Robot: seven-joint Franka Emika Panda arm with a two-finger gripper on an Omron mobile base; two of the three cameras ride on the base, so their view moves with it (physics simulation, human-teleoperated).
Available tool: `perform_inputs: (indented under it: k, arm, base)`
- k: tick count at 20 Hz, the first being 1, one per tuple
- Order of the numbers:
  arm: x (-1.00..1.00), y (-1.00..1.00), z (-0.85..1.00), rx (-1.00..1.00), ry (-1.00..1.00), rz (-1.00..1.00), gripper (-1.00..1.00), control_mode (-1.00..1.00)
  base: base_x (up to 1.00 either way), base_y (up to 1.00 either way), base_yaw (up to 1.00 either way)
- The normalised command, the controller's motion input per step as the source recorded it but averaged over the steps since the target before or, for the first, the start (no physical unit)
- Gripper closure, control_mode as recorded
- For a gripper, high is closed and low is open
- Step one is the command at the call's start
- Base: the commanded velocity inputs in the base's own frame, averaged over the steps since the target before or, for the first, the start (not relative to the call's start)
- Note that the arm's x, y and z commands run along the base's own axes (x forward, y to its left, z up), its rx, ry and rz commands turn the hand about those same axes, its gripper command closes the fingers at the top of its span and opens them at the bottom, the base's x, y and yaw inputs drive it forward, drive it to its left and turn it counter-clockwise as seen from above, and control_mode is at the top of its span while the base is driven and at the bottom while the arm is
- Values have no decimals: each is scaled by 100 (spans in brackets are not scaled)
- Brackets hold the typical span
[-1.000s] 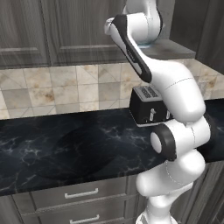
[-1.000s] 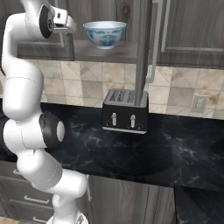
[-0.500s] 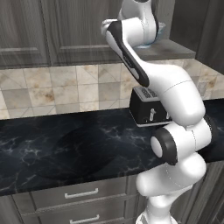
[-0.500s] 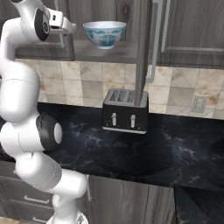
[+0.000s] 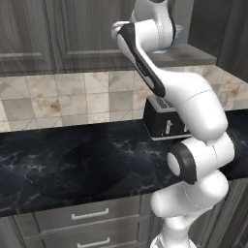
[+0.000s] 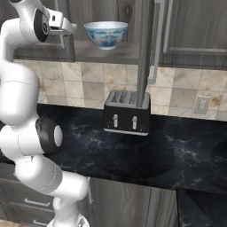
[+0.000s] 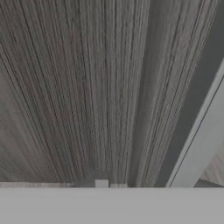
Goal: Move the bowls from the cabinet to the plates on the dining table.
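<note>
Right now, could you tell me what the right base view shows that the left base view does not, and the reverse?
The right base view alone gives a plain look at the patterned bowl on the open cabinet's shelf, the cabinet door seen edge-on with its silver bar handle, and a wall outlet. The left base view alone shows closed cabinet doors left of the arm; there just a sliver of the bowl's rim peeks past the arm. Both share the black toaster, the tiled wall, the black counter and grey drawers.

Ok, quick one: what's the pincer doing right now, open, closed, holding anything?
Pincer: cannot be told. It is up beside the patterned bowl, but how its jaws stand is not readable.
</note>
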Motion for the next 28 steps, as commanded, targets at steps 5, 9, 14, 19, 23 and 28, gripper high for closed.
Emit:
perform_inputs:
  k: [5, 9, 14, 19, 23, 28]
  arm:
    - [-47, 44, 0, 3, -2, 1, 100, -100]
    - [-65, 47, 0, 3, -4, 2, 100, -100]
    - [-71, 48, 0, 3, -4, 3, 100, -100]
    - [-66, 54, 0, 0, -7, 1, 100, -100]
    - [-33, 48, -10, -1, -4, 0, 100, -100]
    - [-20, 63, -16, -3, 0, 0, 100, -100]
  base:
    - [0, 0, 0]
    - [0, 0, 0]
    - [0, 0, 0]
    - [0, 0, 0]
    - [0, 0, 0]
    - [0, 0, 0]
